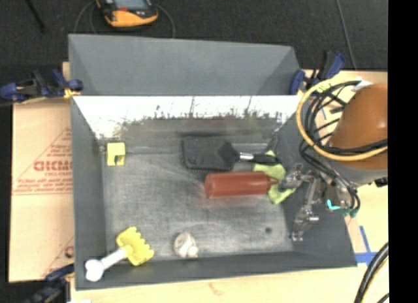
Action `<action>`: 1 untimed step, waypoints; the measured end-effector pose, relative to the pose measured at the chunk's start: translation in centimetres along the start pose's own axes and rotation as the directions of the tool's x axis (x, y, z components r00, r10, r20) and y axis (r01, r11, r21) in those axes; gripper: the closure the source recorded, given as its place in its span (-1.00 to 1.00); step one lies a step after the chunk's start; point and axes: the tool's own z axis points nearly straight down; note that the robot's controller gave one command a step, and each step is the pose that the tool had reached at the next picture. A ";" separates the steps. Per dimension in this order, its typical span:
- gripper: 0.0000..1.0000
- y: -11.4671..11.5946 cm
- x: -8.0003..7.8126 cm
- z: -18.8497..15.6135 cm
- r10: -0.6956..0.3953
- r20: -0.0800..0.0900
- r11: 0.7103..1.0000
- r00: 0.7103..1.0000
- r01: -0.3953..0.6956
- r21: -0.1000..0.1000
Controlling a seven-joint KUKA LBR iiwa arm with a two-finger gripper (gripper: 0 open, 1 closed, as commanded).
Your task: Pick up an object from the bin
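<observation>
The end effector (302, 223) hangs near a red cylinder (236, 185) (green-tipped) in the bin (163, 207).

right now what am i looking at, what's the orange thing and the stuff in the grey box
One camera looks down into a grey metal bin. The orange dome with cables at the right is part of a robot arm; its gripper hangs by the bin's right wall, with nothing visibly held. In the bin lie a red-brown cylinder, a green piece at its end, a black spatula-like tool, a small yellow block, a yellow brush with a white handle and a small white lump.
</observation>
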 end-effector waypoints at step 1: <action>-1.00 0.0 -0.2 -0.4 -0.003 0.008 1.000 1.000 0.003 0.002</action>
